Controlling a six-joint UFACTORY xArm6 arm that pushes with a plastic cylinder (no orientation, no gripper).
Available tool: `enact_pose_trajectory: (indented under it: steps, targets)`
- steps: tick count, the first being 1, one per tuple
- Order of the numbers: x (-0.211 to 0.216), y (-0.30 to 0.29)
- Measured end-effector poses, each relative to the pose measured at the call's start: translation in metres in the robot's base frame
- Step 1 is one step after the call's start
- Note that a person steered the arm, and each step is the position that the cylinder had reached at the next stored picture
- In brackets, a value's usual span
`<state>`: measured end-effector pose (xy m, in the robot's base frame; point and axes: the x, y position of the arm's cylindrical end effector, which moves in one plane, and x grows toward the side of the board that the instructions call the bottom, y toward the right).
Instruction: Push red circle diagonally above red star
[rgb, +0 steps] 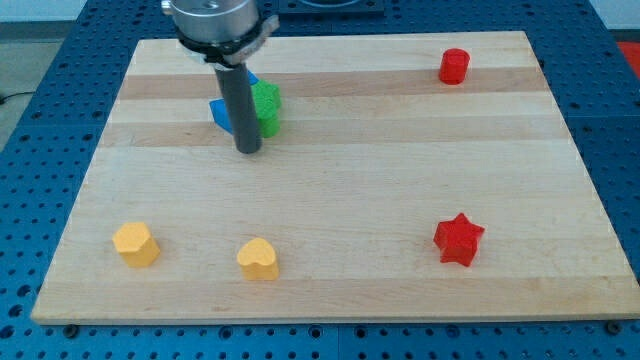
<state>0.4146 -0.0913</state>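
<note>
In the camera view, a pale wooden board (330, 170) was seen lying on a blue perforated table (30, 120). The dark rod's tip (248, 151) was set down at the far left, just in front of a blue block (221, 112) and a green block (267, 107), whose shapes were partly hidden. No claw was fitted, so no opening could be told. The red circle block (454, 66) was found at the far right. The red star block (459, 239) lay near right, well apart. Two yellow blocks, one (136, 244) and another, heart-shaped (259, 258), were placed near left.
</note>
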Motion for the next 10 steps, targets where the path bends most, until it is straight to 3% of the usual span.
enact_pose_trajectory:
  steps: [2, 4, 6, 8, 10]
  targets:
    - [0.001, 0.149]
    - [0.006, 0.227]
    - [0.006, 0.243]
    - [-0.046, 0.323]
    - [-0.051, 0.369]
